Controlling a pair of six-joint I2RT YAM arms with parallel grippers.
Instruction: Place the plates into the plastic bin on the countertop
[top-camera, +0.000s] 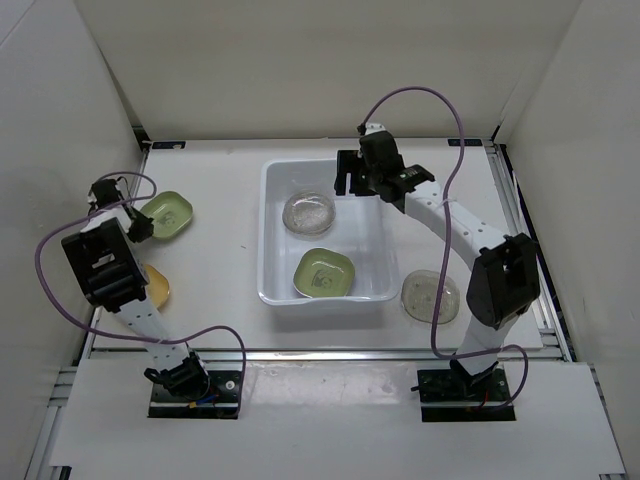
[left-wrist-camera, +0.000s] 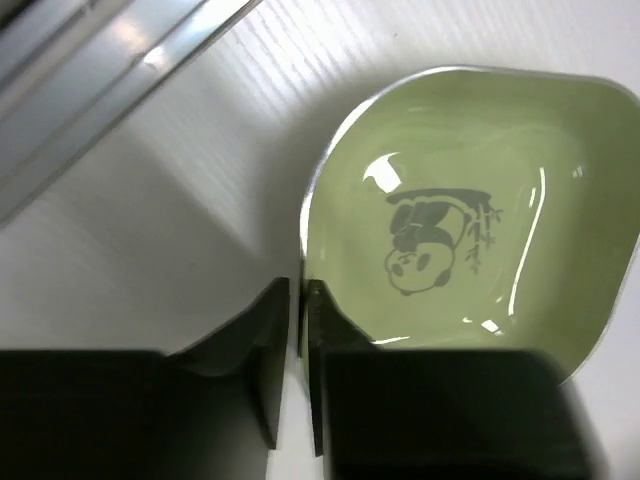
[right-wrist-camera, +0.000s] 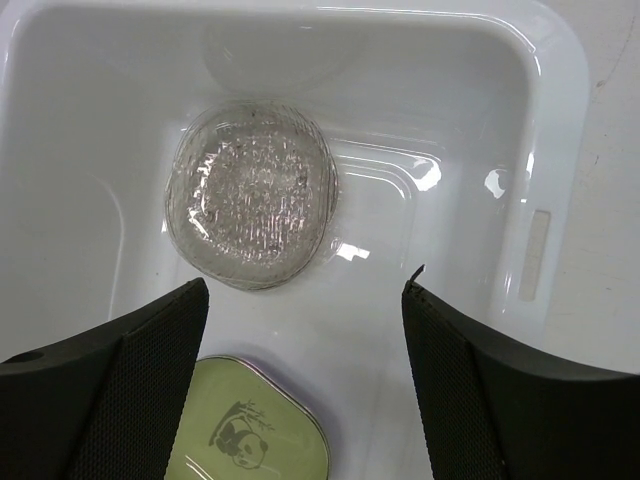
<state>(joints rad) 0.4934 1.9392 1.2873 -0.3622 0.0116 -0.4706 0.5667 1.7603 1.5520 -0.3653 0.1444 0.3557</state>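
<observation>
The white plastic bin (top-camera: 266, 230) stands mid-countertop (top-camera: 225, 310). It holds a clear speckled round plate (top-camera: 308, 212) and a light-green plate (top-camera: 325, 272). My right gripper (top-camera: 352, 178) is open and empty above the bin's far end. In the right wrist view my right gripper (right-wrist-camera: 305, 300) hangs over the bin floor (right-wrist-camera: 420, 330), between the clear plate (right-wrist-camera: 250, 205) and the green plate (right-wrist-camera: 245, 425). My left gripper (top-camera: 140, 226) is shut on the near rim of a second light-green panda plate (top-camera: 167, 214) at the far left. Its fingers (left-wrist-camera: 318, 330) pinch that plate (left-wrist-camera: 470, 220). No purple plate shows.
A yellow-orange plate (top-camera: 157, 287) lies at the left edge, partly under my left arm. Another clear round plate (top-camera: 431, 296) lies right of the bin. White enclosure walls surround the countertop. A metal rail (left-wrist-camera: 100, 80) runs close beside the left gripper.
</observation>
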